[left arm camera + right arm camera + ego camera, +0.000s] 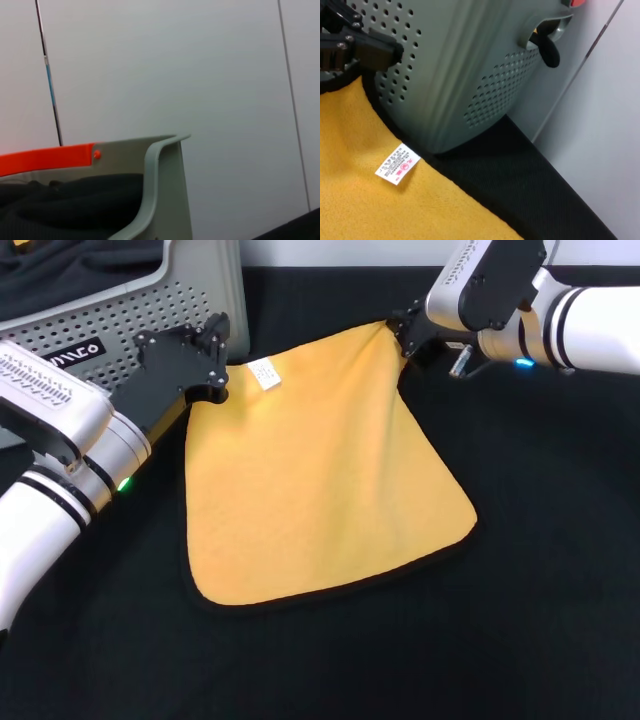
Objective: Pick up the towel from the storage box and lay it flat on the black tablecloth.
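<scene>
The towel (310, 480) lies orange-yellow face up on the black tablecloth (520, 590), its thin black edging showing along the near side. Its white tag (264, 372) is near the far edge. My left gripper (208, 388) is shut on the far left corner, close to the storage box (120, 310). My right gripper (405, 338) is shut on the far right corner and holds it slightly raised. The right wrist view shows the towel (380, 200), the tag (397, 163), the perforated box wall (450, 75) and the left gripper (350, 47) at the towel's corner.
The storage box stands at the far left of the table and holds dark fabric (70, 265). In the left wrist view its rim (165, 190) shows with an orange strip (45, 157) and a white wall (200, 75) behind.
</scene>
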Tool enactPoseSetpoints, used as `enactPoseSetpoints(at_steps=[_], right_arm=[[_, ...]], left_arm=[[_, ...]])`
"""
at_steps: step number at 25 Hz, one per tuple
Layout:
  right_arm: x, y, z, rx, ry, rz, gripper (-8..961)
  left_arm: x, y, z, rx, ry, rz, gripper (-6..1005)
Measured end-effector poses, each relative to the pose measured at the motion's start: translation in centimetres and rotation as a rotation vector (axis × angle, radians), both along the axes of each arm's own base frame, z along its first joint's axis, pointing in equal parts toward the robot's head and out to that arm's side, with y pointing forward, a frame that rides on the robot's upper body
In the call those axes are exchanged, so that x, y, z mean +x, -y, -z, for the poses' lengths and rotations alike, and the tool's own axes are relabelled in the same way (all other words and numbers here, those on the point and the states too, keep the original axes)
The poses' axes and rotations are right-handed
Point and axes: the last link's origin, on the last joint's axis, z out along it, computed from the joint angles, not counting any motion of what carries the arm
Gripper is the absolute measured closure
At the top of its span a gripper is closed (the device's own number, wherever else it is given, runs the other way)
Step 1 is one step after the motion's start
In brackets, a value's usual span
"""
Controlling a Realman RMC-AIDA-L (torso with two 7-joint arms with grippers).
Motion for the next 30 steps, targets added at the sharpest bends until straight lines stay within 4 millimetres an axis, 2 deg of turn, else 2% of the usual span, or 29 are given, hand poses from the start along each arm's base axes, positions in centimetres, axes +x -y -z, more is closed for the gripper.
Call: enactPoseSetpoints(at_steps=[13, 19, 24, 26, 30], right_arm=[[0.0, -0.3, -0.3, 0.020, 0.011, -0.010, 866], [0.0, -0.7, -1.0, 0.056, -0.002, -0.020, 864], [-0.2, -0.2, -1.3, 0.084, -0.011, -0.073, 691], [-0.1, 0.3, -1.6, 0.098, -0.024, -0.098, 632], [0.1, 0.9, -2.1, 0.120, -0.053, -0.111, 538]], left_arm=[[-0.2, 0.1, 0.0, 0.017, -0.054, 0.013, 981], [-0.6, 0.2, -0.5, 0.048, -0.034, -0.011, 898], [-1.2, 0.9, -0.9, 0.080, -0.043, -0.006, 829], [-1.3, 1.4, -1.1, 0.096, -0.049, 0.008, 597], [-1.6, 2.7, -1.5, 0.124, -0.027, 0.030, 454]])
